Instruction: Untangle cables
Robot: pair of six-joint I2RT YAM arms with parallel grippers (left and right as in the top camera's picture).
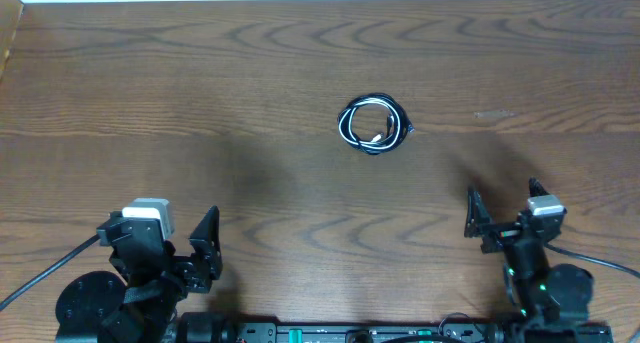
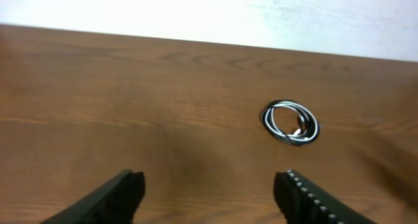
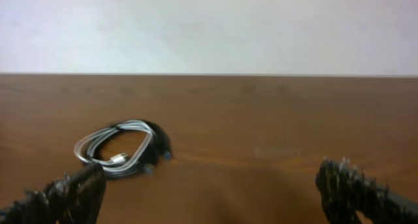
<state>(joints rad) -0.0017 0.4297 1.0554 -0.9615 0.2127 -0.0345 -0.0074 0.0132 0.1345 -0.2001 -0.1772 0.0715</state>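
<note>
The cables (image 1: 374, 123) lie as one small coil on the wooden table, a white cord with a small metal plug wound together with a black cord. The coil also shows in the left wrist view (image 2: 290, 122) and in the right wrist view (image 3: 121, 148). My left gripper (image 1: 190, 245) is partly open and empty near the front left edge, far from the coil. My right gripper (image 1: 500, 208) is open and empty at the front right, short of the coil. The left fingers (image 2: 209, 191) are partly open and the right fingers (image 3: 209, 185) are spread wide over bare wood.
The brown wooden table (image 1: 200, 93) runs to a pale wall at the back. Thick black wires (image 1: 40, 273) trail from the arm bases along the front edge.
</note>
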